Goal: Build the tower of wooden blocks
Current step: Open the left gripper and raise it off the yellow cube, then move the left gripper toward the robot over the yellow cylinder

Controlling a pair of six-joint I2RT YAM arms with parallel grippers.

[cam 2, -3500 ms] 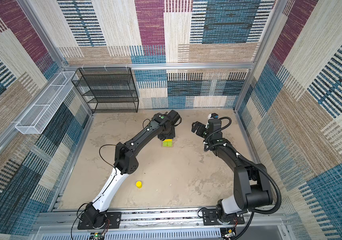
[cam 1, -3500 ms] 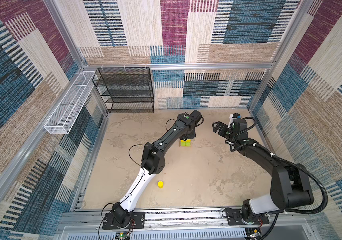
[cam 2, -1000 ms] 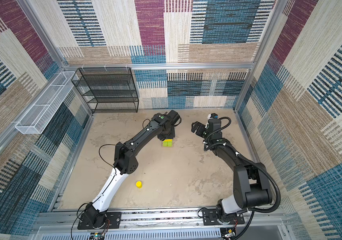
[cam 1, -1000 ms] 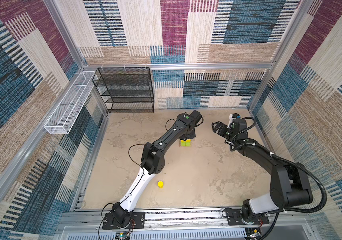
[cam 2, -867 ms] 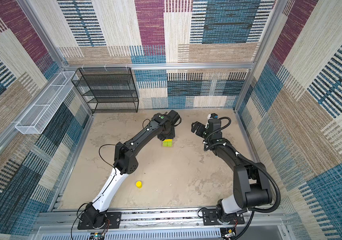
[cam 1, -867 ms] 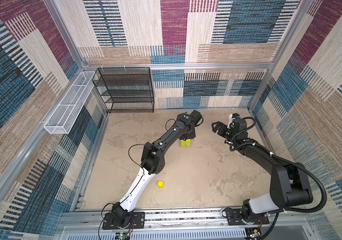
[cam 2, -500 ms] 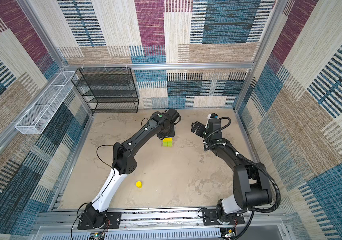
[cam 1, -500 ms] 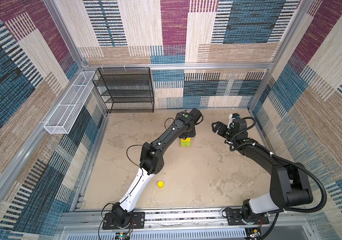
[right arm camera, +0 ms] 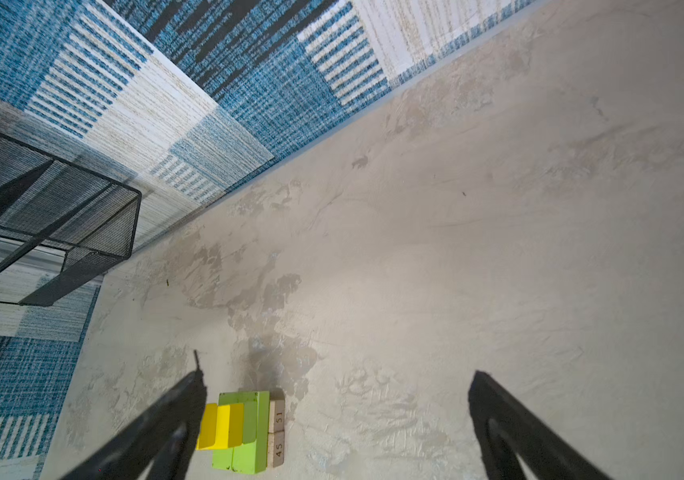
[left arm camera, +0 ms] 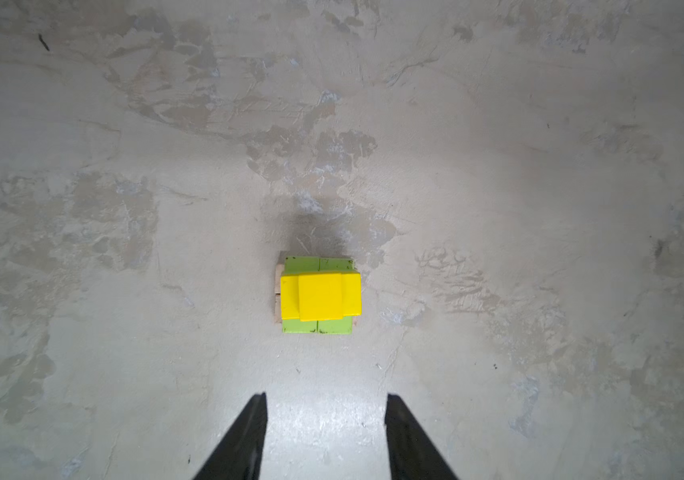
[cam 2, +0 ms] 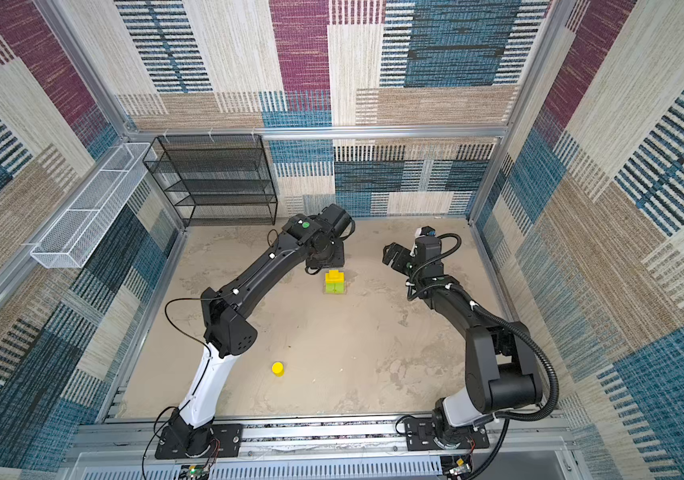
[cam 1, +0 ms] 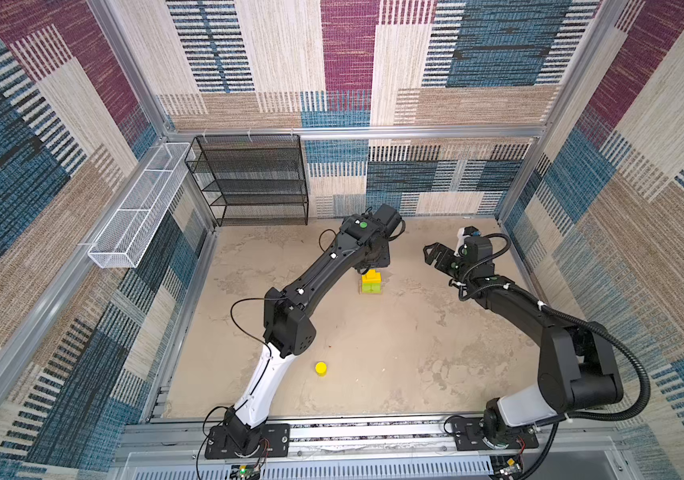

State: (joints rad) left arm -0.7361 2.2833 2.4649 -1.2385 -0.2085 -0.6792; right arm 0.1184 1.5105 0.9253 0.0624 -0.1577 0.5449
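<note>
The desk [cam 1: 394,340] is a beige, plaster-like surface, mottled with darker grey-brown patches and fine scratches. Walls [cam 1: 348,62] of patchwork carpet close it in on three sides: panels of blue, maroon, tan and cream, many with striped bands. A bare aluminium frame [cam 1: 352,132] runs along the panel joints. A metal rail [cam 1: 373,432] at the front edge carries both arm bases. A black mesh shelf [cam 1: 255,183] stands in the back left corner, and a white wire basket [cam 1: 136,216] hangs on the left wall.

The tower [cam 1: 371,283] stands on the desk toward the back middle, between the two arms. Tan planks [right arm camera: 277,432] lie lowest, then lime-green blocks, then a yellow bar with a yellow cube on top. A yellow cylinder [cam 1: 321,368] stands alone near the front, well apart from the tower.

The left pincer [left arm camera: 326,399] hangs above the tower, its jaws partly apart and holding nothing. The right pincer [right arm camera: 338,376] is spread wide and also empty, off to the tower's right.

The only writing that can be read is on the plank ends in the right wrist view: "51" on one, "45" on its neighbour.
</note>
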